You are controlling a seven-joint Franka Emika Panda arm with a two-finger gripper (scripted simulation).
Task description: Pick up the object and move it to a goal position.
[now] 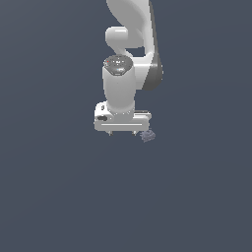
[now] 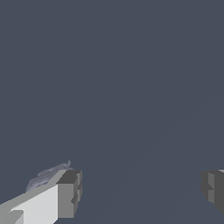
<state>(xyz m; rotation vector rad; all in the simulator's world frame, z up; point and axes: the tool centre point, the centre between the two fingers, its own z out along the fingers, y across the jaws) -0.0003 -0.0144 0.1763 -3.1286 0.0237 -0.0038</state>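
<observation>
The object (image 1: 147, 136) is a small lumpy grey-purple blob on the dark floor, just to the exterior view's right of the gripper's lower edge. The white gripper (image 1: 122, 133) points down, its two short fingertips far apart, so it is open and holds nothing. In the wrist view the gripper (image 2: 141, 188) shows two grey pads (image 2: 70, 194) with a wide bare gap between them. The object (image 2: 47, 173) peeks out behind one finger, outside the gap, mostly hidden by it.
The white arm (image 1: 130, 49) rises behind the gripper toward the top of the exterior view. The floor (image 1: 59, 187) is a plain dark grey-blue surface. No goal marker shows.
</observation>
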